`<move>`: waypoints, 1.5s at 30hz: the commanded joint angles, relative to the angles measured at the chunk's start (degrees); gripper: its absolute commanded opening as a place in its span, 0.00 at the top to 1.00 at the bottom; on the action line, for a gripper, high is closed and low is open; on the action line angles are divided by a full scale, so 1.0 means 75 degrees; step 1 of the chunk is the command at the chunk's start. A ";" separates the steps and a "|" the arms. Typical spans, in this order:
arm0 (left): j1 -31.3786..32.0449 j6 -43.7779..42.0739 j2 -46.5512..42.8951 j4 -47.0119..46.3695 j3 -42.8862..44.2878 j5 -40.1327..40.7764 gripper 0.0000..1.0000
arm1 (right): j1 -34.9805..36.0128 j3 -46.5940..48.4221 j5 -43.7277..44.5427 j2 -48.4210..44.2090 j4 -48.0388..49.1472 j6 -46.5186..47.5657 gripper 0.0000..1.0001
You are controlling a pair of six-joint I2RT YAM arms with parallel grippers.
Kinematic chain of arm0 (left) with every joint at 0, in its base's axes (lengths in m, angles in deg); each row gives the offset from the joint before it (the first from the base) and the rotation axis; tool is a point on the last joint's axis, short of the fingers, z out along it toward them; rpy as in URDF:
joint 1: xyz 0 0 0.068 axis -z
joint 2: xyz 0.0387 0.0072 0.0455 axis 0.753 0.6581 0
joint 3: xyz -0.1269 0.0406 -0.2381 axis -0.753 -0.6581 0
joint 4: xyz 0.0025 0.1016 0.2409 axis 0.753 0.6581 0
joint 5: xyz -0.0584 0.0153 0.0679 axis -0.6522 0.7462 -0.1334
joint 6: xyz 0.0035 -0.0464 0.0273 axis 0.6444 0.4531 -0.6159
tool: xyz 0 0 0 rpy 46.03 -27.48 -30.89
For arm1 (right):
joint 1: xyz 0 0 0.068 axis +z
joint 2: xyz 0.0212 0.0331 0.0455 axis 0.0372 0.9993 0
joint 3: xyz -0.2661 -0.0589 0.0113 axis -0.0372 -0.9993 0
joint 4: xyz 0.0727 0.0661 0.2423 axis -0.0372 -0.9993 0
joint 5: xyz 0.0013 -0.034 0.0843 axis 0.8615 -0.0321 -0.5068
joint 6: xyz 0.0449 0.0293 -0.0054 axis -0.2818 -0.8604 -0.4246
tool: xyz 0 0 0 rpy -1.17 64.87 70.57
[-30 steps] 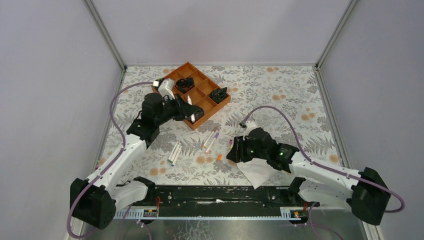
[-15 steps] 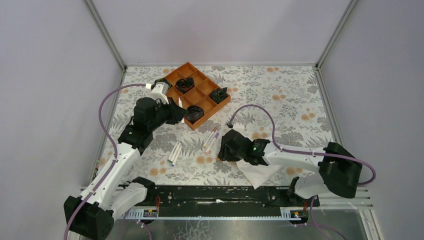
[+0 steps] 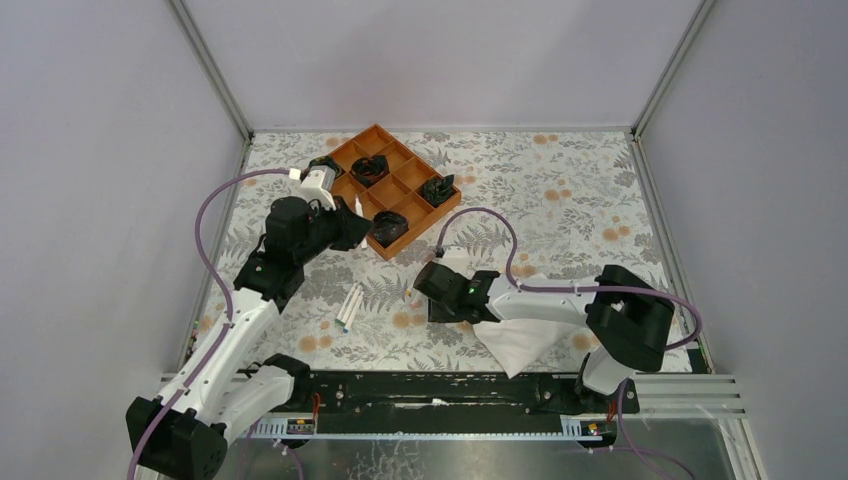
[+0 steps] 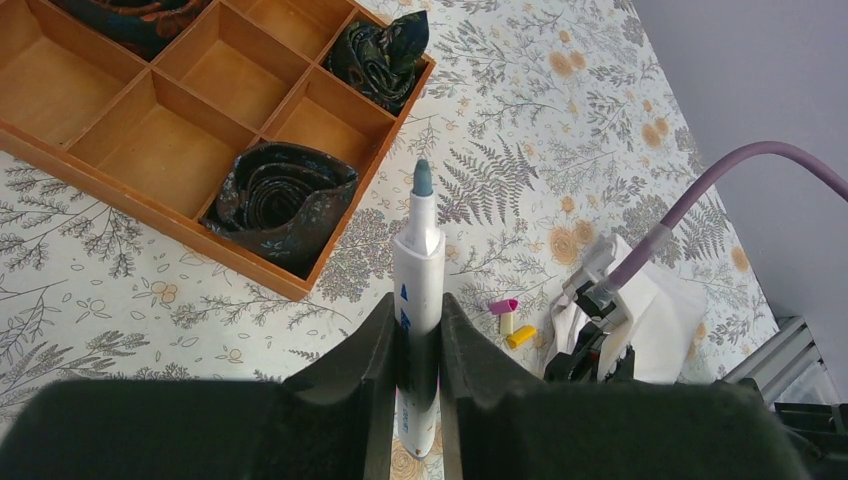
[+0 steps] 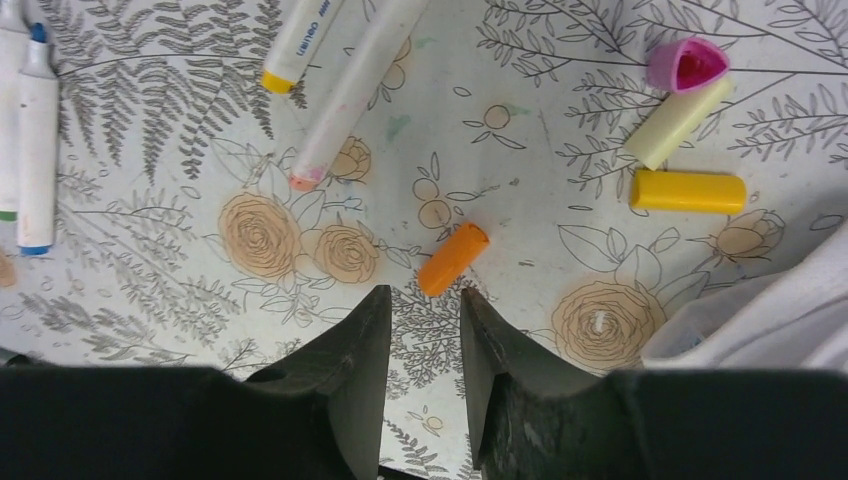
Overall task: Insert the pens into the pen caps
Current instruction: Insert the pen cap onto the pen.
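My left gripper point(image 4: 418, 310) is shut on a white pen point(image 4: 418, 262) whose blue-grey tip points up and away, held above the table near the wooden tray point(image 3: 447, 206). My right gripper point(image 5: 425, 300) hovers low over the table, open, with nothing between its fingers. An orange cap point(image 5: 452, 258) lies just past its fingertips. To the right lie a pink cap point(image 5: 686, 64), a pale yellow cap point(image 5: 678, 122) and a yellow cap point(image 5: 688, 191). Two pens point(image 5: 355, 95) lie above the orange cap. More pens point(image 3: 349, 303) rest further left.
The tray's compartments hold dark rolled cloths point(image 4: 282, 193). A folded white cloth point(image 3: 520, 335) lies under the right arm near the front edge. A purple cable point(image 3: 480, 225) arcs over the table behind the right wrist.
The right arm has swung left from over the white cloth to the orange cap, its jaws narrowing. The left arm has drawn back slightly left with the pen still held.
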 commanded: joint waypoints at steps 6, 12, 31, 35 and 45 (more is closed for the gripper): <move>-0.0039 -0.0187 -0.0108 0.0080 -0.0057 0.0050 1.00 | 0.0186 0.0526 0.0914 0.0237 -0.0894 -0.0285 0.62; -0.0039 -0.0189 -0.0107 0.0089 -0.0055 0.0079 1.00 | 0.0194 0.0740 0.0967 0.0633 -0.0883 -0.0149 0.63; -0.0085 -0.0183 -0.0046 0.0092 -0.0069 0.0076 1.00 | 0.0188 0.1013 0.1128 0.1037 -0.0834 0.0555 0.61; -0.0098 -0.0184 -0.0035 0.0095 -0.0058 0.0070 1.00 | 0.0194 0.0850 0.1121 0.0833 -0.0786 0.0525 0.61; -0.0146 -0.0175 -0.0002 0.0106 -0.0061 0.0126 1.00 | 0.0191 0.0698 0.1261 0.0755 -0.1047 0.0525 0.72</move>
